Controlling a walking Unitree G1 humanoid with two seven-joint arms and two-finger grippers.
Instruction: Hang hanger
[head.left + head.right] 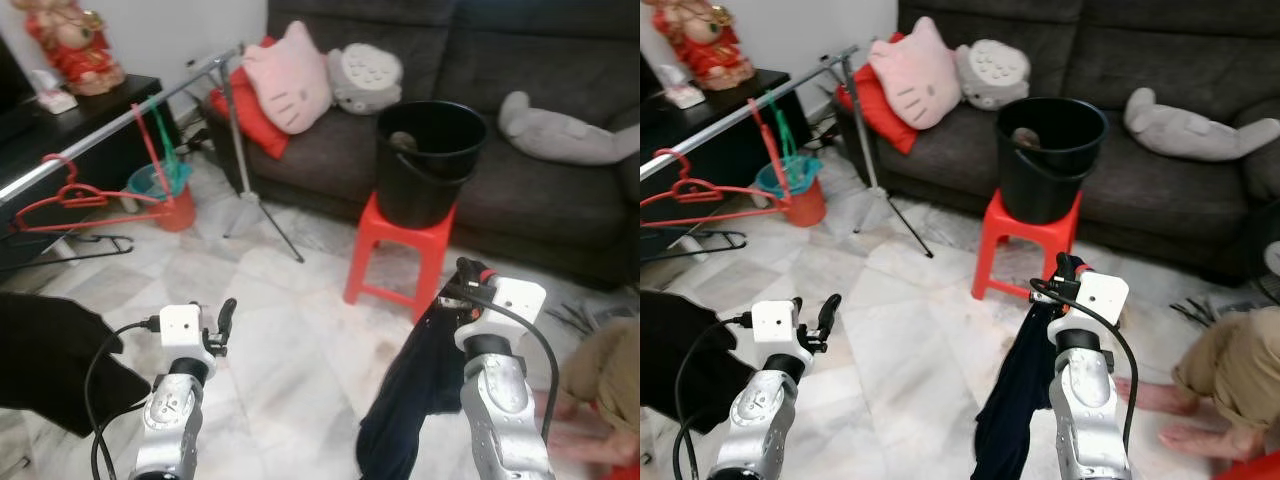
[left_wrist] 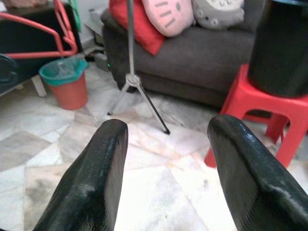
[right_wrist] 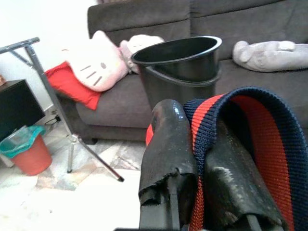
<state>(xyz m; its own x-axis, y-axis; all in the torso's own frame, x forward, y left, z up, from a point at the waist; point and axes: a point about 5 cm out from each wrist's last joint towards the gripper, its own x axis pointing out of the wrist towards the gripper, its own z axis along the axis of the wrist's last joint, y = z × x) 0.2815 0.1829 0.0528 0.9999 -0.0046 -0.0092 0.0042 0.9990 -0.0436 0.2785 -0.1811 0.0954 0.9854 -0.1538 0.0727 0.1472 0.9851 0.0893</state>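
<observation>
Fingers of the right gripper (image 1: 465, 275): pressed close together on the navy-and-red ribbed band of a dark garment (image 1: 400, 410), with the rest of the cloth left to drape straight down beside the forearm. Held high and forward, probably to keep the fabric off the marble floor (image 1: 290, 340). Cannot tell whether a hanger sits inside the garment; none seen in the folds.

Fingers of the left gripper (image 2: 166, 130): spread wide, holding nothing, raised at about the same height, likely kept free to help at the rail.

Off to the robot's left, well apart from both grippers: a silver rail (image 1: 120, 120) on a tripod stand, slanting across in front of a black cabinet (image 1: 110, 110). Hooked over it, a red hanger (image 1: 75, 200), bare, and further along two more, red and green (image 1: 155, 130). On the same rail, a black hanger (image 1: 95, 243), hanging above the floor. Judged as the goal for the held garment, that rail, so a turn leftward called for first.

Straight ahead: a black bucket (image 1: 430, 160) set on a red stool (image 1: 400, 250) before a dark grey sofa (image 1: 540, 200), apparently raised to be within easy reach. On the sofa, a pink cat cushion (image 1: 285, 75) and a grey plush (image 1: 365, 75). At lower right, part of a person (image 1: 600, 400) sitting on the floor.

No brand, label or legible writing anywhere.
</observation>
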